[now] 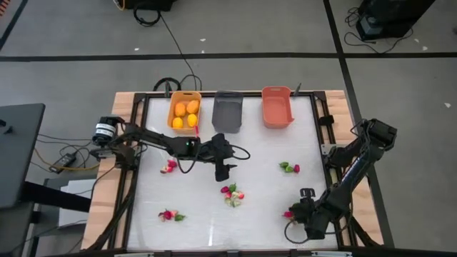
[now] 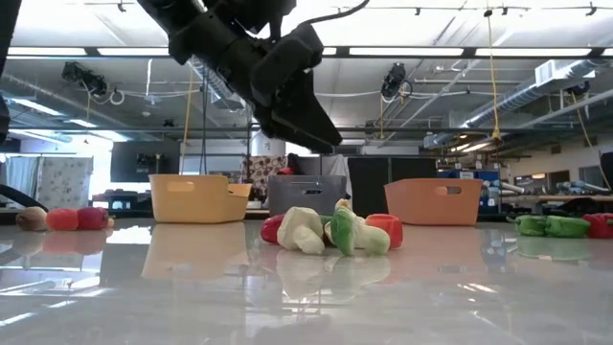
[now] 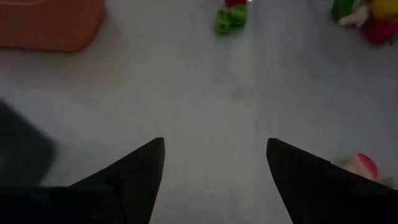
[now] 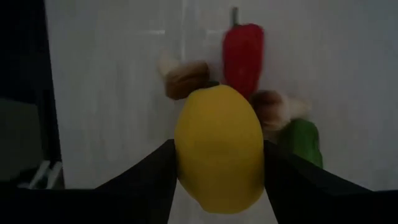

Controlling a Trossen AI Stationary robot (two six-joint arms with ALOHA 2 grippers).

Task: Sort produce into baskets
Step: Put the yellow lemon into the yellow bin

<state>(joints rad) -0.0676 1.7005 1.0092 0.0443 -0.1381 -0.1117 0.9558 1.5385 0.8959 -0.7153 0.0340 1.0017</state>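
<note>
A yellow fruit [image 4: 219, 148] sits gripped within the right pincer [image 4: 217, 171].

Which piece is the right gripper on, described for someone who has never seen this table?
Start at the table's front right corner in the high view, where the right gripper sits. Between its fingers is a smooth yellow lemon, which appears gripped. Unlike the red pepper, green piece and brownish bits behind it, it is the only yellow one.

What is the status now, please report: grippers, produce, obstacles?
Left gripper open, empty, above mid-table. Right gripper shut on yellow fruit at the near right corner. Four fruits already in yellow basket. Nothing in the way visible.
</note>
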